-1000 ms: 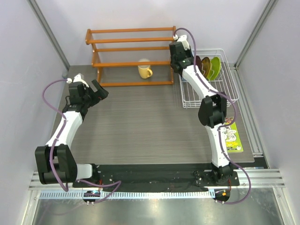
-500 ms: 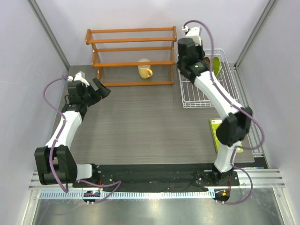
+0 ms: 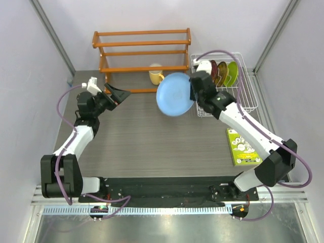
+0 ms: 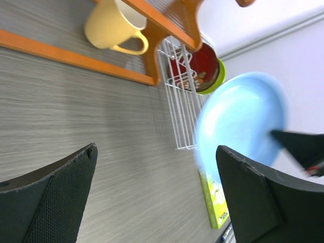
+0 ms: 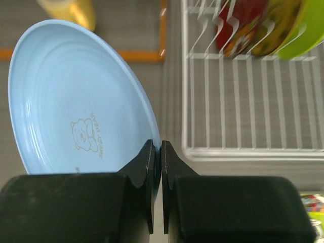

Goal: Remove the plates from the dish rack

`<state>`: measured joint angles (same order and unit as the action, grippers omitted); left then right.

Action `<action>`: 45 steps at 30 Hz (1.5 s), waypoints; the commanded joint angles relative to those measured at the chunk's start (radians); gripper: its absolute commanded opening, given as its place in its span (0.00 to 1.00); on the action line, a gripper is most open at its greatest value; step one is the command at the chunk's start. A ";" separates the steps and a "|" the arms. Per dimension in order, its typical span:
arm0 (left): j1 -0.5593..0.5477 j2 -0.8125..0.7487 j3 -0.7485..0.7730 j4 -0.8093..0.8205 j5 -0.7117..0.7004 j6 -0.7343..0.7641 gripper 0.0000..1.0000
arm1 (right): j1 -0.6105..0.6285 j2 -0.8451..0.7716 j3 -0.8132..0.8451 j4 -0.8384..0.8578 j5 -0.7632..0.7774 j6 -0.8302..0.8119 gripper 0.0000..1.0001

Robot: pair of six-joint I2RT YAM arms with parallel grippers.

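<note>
My right gripper (image 3: 194, 91) is shut on the rim of the light blue plate (image 3: 174, 94), holding it in the air left of the white dish rack (image 3: 242, 97); it also shows in the right wrist view (image 5: 76, 116) and the left wrist view (image 4: 238, 121). The dark red plate (image 3: 214, 70), yellow-brown plate (image 3: 221, 73) and lime green plate (image 3: 232, 72) stand in the rack's far slots. In the right wrist view they are the red (image 5: 238, 20), yellow-brown (image 5: 276, 25) and green (image 5: 309, 30) ones. My left gripper (image 3: 117, 95) is open and empty, aimed at the blue plate.
An orange wooden shelf (image 3: 142, 50) stands at the back with a yellow mug (image 3: 156, 76) in it. A green booklet (image 3: 244, 147) lies on the table at the right, near the right arm.
My right gripper has lifted the blue plate out of the rack and carried it left and nearer. My left gripper has turned and reached right toward it.
</note>
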<state>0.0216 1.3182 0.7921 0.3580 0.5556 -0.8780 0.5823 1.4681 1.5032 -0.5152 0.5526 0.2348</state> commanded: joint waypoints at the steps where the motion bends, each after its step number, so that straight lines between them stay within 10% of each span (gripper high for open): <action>1: -0.070 -0.013 -0.048 0.180 0.052 -0.076 1.00 | 0.046 -0.045 -0.118 0.082 -0.157 0.138 0.01; 16: -0.167 0.104 -0.232 0.506 0.023 -0.138 0.89 | 0.114 0.021 -0.224 0.219 -0.295 0.242 0.01; 28: -0.180 0.168 -0.260 0.538 0.018 -0.142 0.15 | 0.114 0.020 -0.256 0.280 -0.365 0.279 0.01; 30: -0.178 0.168 -0.269 0.530 0.007 -0.130 0.00 | 0.114 0.020 -0.256 0.279 -0.353 0.273 0.08; 35: -0.180 0.118 -0.254 0.319 -0.065 -0.040 0.00 | 0.113 0.011 -0.261 0.254 -0.266 0.241 0.46; 45: -0.178 -0.037 -0.180 -0.171 -0.333 0.204 0.00 | 0.088 -0.023 -0.291 0.179 -0.083 0.170 0.62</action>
<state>-0.1558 1.3334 0.5594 0.3382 0.3363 -0.7776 0.6846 1.4982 1.2270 -0.3264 0.3794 0.4416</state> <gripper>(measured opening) 0.068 0.616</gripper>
